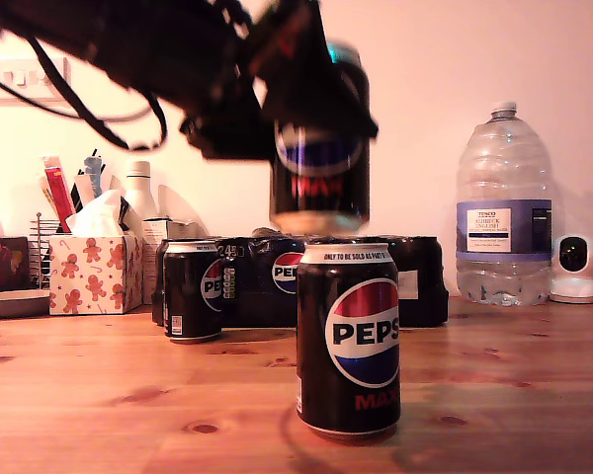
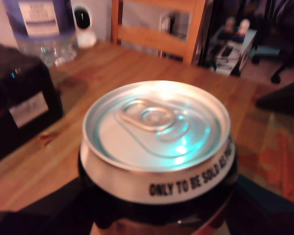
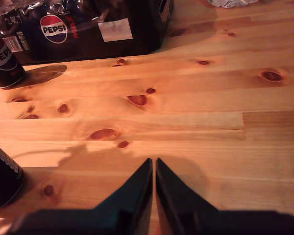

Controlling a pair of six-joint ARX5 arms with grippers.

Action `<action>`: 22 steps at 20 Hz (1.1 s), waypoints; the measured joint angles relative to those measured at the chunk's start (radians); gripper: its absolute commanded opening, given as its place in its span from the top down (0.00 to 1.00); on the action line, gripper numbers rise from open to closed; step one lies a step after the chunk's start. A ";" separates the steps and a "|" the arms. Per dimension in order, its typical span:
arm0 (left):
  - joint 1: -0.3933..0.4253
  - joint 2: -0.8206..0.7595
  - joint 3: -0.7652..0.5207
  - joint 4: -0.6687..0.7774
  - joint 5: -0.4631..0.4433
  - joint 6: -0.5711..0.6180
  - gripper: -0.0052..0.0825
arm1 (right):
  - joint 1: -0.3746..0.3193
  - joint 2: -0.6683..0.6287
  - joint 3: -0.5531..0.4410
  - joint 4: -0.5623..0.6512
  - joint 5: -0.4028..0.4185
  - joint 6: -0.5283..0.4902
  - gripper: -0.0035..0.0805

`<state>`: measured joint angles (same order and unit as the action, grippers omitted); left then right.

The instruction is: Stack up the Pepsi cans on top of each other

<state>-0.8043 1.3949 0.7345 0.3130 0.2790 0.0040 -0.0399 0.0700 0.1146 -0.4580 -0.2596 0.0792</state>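
One Pepsi can held in the air above another, a third standing behind on the bench.

Exterior view: my first claw (image 1: pixel 321 128) grips a raised can (image 1: pixel 319 173) that hangs just above, and apart from, the front can (image 1: pixel 349 339) standing upright on the bench (image 1: pixel 119 395). A back can (image 1: pixel 193 290) stands just in front of the black multipack (image 1: pixel 415 276), toward this view's left, with a water bottle (image 1: pixel 503 207) at this view's right.
First wrist view: the held can's silver top (image 2: pixel 157 127) fills the middle of the picture.
Second wrist view: my second claw (image 3: pixel 153 183) hovers over bare wood, its tips nearly together and holding nothing; the multipack (image 3: pixel 88 27) and two cans lie well apart from it.
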 measured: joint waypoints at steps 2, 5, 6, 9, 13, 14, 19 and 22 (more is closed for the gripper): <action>-0.004 0.015 0.012 0.003 0.000 0.000 0.45 | 0.000 0.000 0.000 0.000 0.000 0.000 0.97; -0.019 0.023 0.019 0.003 0.000 0.015 0.45 | 0.000 0.000 0.000 0.000 0.000 0.000 0.97; -0.026 0.023 0.019 0.007 0.000 0.016 0.45 | 0.000 0.000 0.000 0.000 0.000 0.000 0.97; -0.046 0.023 0.019 0.013 0.000 0.018 0.45 | 0.000 0.000 0.000 0.000 0.000 0.000 0.97; -0.051 0.023 0.019 0.013 -0.024 0.019 0.45 | 0.000 0.000 0.000 0.000 0.000 0.000 0.97; -0.051 0.023 0.019 0.013 -0.040 0.018 0.45 | 0.000 0.000 0.000 0.000 0.000 0.000 0.97; -0.046 0.029 0.019 0.027 -0.053 0.019 0.45 | 0.000 0.000 0.000 0.000 0.000 0.000 0.97; -0.046 0.046 0.019 0.051 -0.053 0.019 0.45 | 0.000 0.000 0.000 0.000 0.000 0.000 0.97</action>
<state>-0.8505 1.4406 0.7536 0.3645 0.2264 0.0227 -0.0399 0.0700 0.1150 -0.4580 -0.2596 0.0792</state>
